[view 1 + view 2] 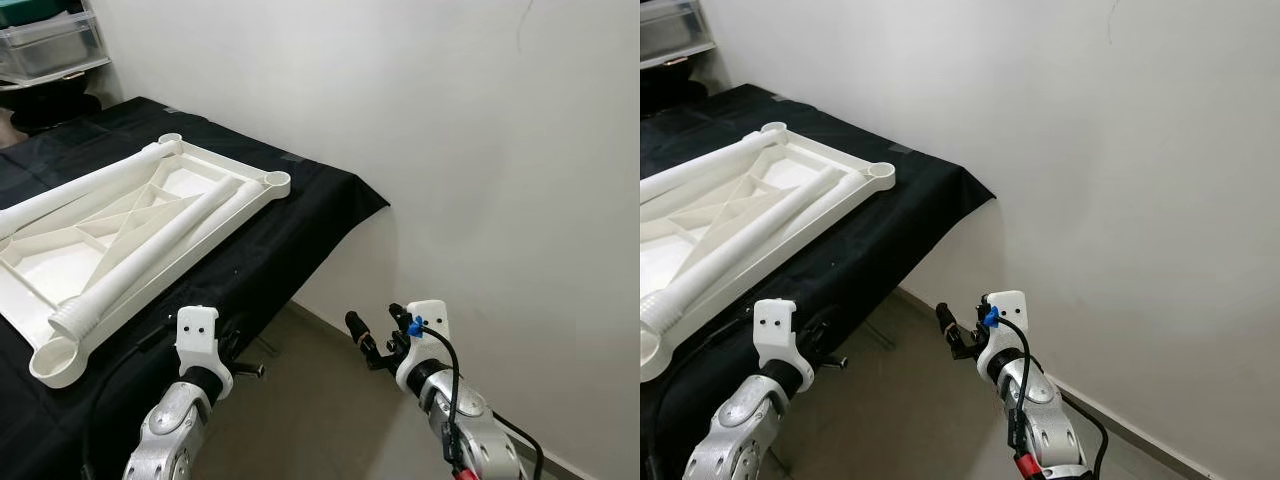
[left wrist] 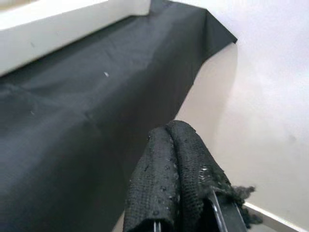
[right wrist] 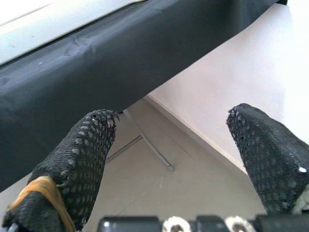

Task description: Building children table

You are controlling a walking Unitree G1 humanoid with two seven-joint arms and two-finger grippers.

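Left eye view shows the white plastic children's tabletop (image 1: 130, 235) lying upside down on the black-draped worktop (image 1: 310, 205), reaching toward its far right corner, with two white ribbed tube legs (image 1: 150, 255) resting loose across it. Both arms hang off the near edge: left tool (image 2: 176, 179) pressed together, right tool (image 3: 186, 159) spread apart, both empty. Assembly looks barely begun; next comes reaching in for a leg and seating it in a corner socket (image 1: 276, 181).
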